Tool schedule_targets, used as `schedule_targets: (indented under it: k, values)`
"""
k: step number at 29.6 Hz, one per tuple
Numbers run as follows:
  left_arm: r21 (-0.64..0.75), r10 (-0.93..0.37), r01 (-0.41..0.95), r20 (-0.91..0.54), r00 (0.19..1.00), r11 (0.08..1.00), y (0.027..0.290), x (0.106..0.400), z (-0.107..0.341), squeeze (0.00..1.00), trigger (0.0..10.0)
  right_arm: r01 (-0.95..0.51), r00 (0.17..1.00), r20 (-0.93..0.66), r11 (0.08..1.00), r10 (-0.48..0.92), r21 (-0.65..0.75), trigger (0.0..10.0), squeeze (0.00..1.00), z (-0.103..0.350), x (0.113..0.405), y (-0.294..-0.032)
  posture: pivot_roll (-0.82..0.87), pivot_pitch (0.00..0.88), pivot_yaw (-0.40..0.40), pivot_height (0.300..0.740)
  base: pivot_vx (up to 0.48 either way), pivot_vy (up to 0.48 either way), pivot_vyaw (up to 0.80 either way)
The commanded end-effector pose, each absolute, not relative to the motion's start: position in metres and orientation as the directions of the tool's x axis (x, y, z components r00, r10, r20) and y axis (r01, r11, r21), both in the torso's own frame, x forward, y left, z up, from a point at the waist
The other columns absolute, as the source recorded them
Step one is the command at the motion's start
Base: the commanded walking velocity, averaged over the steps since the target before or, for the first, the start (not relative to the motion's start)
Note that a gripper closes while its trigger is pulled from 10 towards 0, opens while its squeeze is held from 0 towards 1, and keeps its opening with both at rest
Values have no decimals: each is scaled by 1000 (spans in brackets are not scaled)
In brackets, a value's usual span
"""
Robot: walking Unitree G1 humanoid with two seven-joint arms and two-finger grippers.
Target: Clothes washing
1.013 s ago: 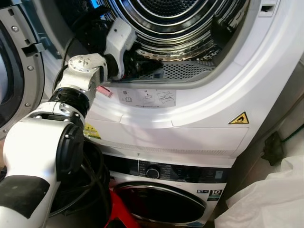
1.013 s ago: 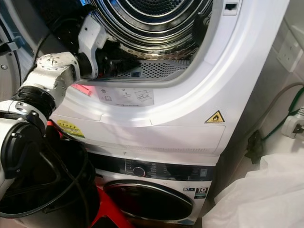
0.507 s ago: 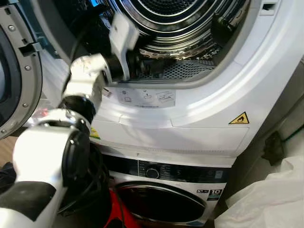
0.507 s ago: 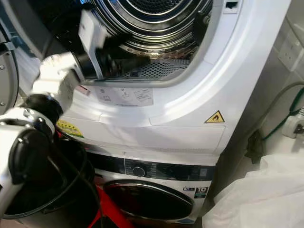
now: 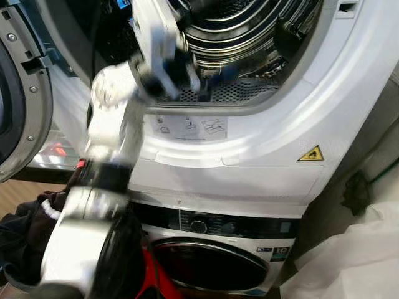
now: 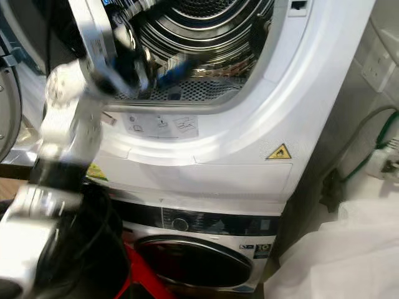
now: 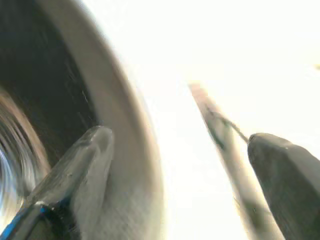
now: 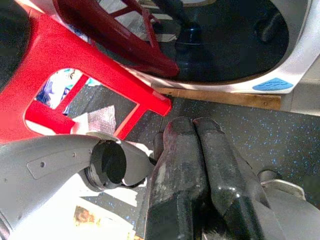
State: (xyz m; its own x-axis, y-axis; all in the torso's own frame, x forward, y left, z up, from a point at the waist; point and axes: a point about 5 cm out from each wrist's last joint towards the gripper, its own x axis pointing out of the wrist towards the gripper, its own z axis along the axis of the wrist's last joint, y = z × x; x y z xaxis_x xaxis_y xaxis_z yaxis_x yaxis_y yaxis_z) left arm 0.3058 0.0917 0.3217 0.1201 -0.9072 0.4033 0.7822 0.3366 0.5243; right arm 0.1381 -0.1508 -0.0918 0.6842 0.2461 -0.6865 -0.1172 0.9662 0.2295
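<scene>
My left arm (image 5: 115, 134) is glossy white casing with matt black joints, raised against the glossy white enamelled front panel of the upper dryer (image 5: 262, 159), whose ribbed drum (image 5: 249, 31) is polished stainless steel above a perforated grey metal lint screen (image 5: 240, 92). The lower washing machine (image 5: 218, 265) has a glossy dark glass door in a chrome ring. My right gripper (image 8: 200, 135) has smooth, scuffed black plastic fingers pressed together, above a glossy red plastic stool (image 8: 90, 65) and a speckled matt grey floor (image 8: 280, 135).
</scene>
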Motion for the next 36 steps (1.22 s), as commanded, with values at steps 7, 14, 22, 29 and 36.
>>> schedule_targets:
  k: [7, 14, 22, 29, 36]
  values:
    - [246, -919, 905, 281, 275, 346, 96, 256, 252, 0, 10000, -137, 635, -719, 957, 284, 256, 10000, 0, -96, 133, -138, 49, 45, 137, 740, 0, 0, 0]
    - [-72, -938, 935, -42, 345, 347, 93, 221, 132, 0, 10000, -154, 621, -726, 954, 296, 257, 10000, 0, -93, 148, -129, 74, 0, 145, 740, 0, 0, 0]
    - [-174, -663, 662, -423, 618, 729, 124, 223, 17, 0, 10000, -152, 612, -742, 961, 275, 231, 10000, 0, -92, 155, -128, 52, 0, 146, 740, 0, 0, 0]
    - [-142, -345, 359, -721, 601, 922, 156, 215, -51, 0, 10000, -13, 612, -783, 992, 108, 127, 10000, 0, -94, 159, -151, 33, 0, 118, 740, 0, 0, 0]
    - [-41, -204, 273, -770, 604, 961, 163, 221, -60, 0, 10000, 155, 596, -802, 986, -41, 65, 10000, 0, -92, 164, -175, -7, 0, 101, 740, 0, 0, 0]
